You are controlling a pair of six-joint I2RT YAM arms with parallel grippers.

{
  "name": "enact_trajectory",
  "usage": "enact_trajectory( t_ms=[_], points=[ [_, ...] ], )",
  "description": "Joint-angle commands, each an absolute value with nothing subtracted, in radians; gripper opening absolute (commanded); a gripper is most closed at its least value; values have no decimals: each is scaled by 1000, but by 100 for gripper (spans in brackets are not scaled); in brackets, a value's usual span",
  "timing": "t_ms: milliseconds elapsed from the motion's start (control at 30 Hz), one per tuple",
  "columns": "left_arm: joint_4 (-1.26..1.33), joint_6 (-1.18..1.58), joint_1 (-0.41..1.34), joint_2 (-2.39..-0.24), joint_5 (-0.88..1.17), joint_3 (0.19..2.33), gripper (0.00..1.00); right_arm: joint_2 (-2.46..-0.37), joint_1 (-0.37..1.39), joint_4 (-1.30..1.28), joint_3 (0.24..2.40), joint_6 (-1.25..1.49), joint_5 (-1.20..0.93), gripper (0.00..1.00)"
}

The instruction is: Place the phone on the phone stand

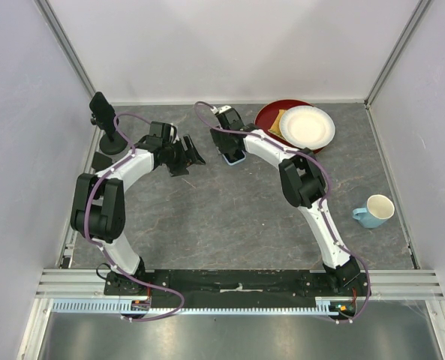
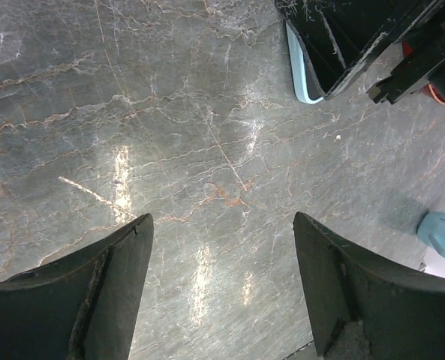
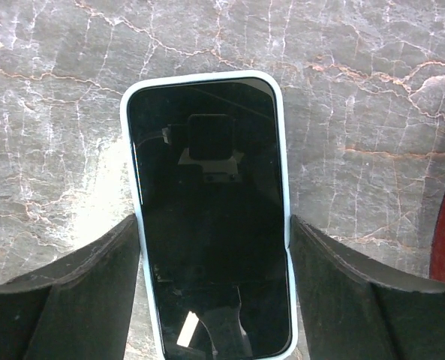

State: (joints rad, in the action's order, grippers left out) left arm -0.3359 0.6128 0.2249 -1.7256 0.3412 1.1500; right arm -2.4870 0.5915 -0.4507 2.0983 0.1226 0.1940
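Observation:
The phone [image 3: 207, 217], a black screen in a pale blue case, lies face up at the back middle of the table [image 1: 235, 158]. My right gripper [image 3: 214, 221] reaches over it, and its two fingers press the long sides of the case. Whether the phone rests on the table or is lifted I cannot tell. The left wrist view catches one edge of the phone [image 2: 297, 71] under the right gripper. The black phone stand [image 1: 102, 112] rises at the back left. My left gripper [image 1: 184, 154] hangs open between stand and phone, nothing between its fingers [image 2: 124, 262].
At the back right a red plate [image 1: 271, 112] holds a white plate [image 1: 307, 126] and a slice of toast [image 1: 276, 124]. A blue mug [image 1: 374, 211] stands at the right. A flat black piece [image 1: 102, 160] lies beside the stand's base. Walls enclose the table.

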Motion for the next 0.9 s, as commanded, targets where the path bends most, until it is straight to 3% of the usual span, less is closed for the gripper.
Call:
enact_trajectory(
  t_ms=[0, 67, 267, 467, 633, 867],
  points=[
    [-339, 588, 225, -1733, 344, 1189, 81, -2568, 586, -572, 2105, 120, 155, 60],
    [-350, 580, 224, -1732, 342, 1198, 80, -2563, 586, -571, 2099, 97, 131, 49],
    [-339, 575, 215, -1684, 308, 1186, 79, -2453, 586, -439, 1967, 48, 94, 1],
    [-290, 583, 192, -1655, 357, 1160, 79, -2263, 586, -165, 1704, 32, 58, 0],
    [-192, 587, 181, -1646, 532, 1124, 78, -2077, 586, 154, 1430, 25, 23, 0],
    [21, 646, 179, -1675, 807, 1068, 69, -1982, 586, 334, 1279, 6, -121, 0]
  ],
)
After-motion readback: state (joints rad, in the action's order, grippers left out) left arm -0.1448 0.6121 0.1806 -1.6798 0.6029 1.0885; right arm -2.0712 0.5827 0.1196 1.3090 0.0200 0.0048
